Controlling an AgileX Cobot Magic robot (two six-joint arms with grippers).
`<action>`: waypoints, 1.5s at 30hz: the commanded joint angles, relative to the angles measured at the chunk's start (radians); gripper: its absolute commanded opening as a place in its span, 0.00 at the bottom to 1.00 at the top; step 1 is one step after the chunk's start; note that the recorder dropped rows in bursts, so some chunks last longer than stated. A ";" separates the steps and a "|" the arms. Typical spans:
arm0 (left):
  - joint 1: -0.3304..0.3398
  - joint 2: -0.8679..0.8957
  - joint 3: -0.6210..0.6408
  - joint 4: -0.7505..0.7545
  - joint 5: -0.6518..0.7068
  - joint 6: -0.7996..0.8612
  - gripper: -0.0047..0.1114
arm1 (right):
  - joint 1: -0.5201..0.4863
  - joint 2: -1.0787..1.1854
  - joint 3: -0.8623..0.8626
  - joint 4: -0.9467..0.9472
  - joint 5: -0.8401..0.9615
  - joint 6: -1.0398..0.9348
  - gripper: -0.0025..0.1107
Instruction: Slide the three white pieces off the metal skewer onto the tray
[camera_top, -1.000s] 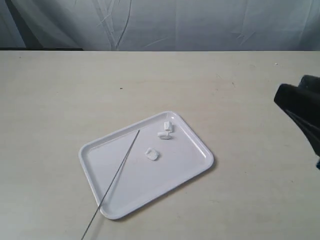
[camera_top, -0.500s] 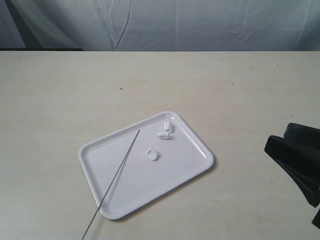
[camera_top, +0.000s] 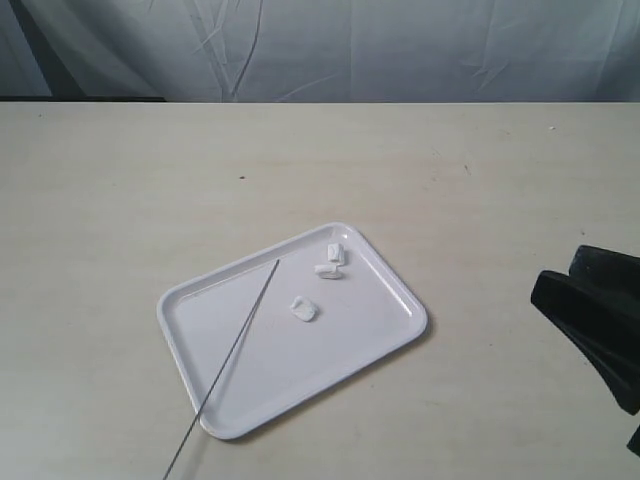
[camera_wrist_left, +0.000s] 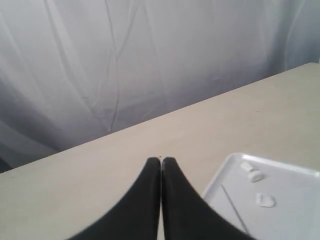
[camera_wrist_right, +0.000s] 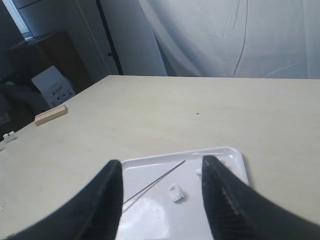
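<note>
Ext. view: flat glossy white rectangular tray (camera_top: 398, 296) sits mid-table on pale beige tabletop (camera_top: 120, 180).

Three small white chunky pieces: all loose on tray floor, none on the rod.
- far piece (camera_top: 337, 254) and its neighbour (camera_top: 328, 270) sit close together twd tray's 1 o'clock corner. Touching or just apart, can't tell at this res.
- lone piece (camera_top: 304, 309) lies nearer tray centre.

Thin straight grey metal skewer (camera_top: 236, 342): bare, lying flat. Tip near tray's 12 o'clock, shaft runs to approx. 7 o'clock, tail overhangs the rim onto the table.

Right gripper (camera_wrist_right: 161, 161): jaws apart, nothing between them. Sits at 3 o'clock of tray, well apart from it.

Left gripper (camera_wrist_left: 161, 161): jaws pressed together, empty. Not seen in ext. view.

Progress (my read): task looks complete, w/ pieces off skewer and on tray. Nothing left to slide.
</note>
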 joint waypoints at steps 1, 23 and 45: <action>0.033 -0.010 0.001 0.138 -0.007 -0.144 0.04 | -0.068 -0.064 0.003 -0.055 -0.010 -0.009 0.44; 0.315 -0.010 0.388 0.211 -0.359 -0.348 0.04 | -0.551 -0.300 0.177 -0.217 -0.092 0.133 0.44; 0.352 -0.010 0.388 0.184 -0.235 -0.345 0.04 | -0.551 -0.321 0.179 -1.315 0.152 1.161 0.44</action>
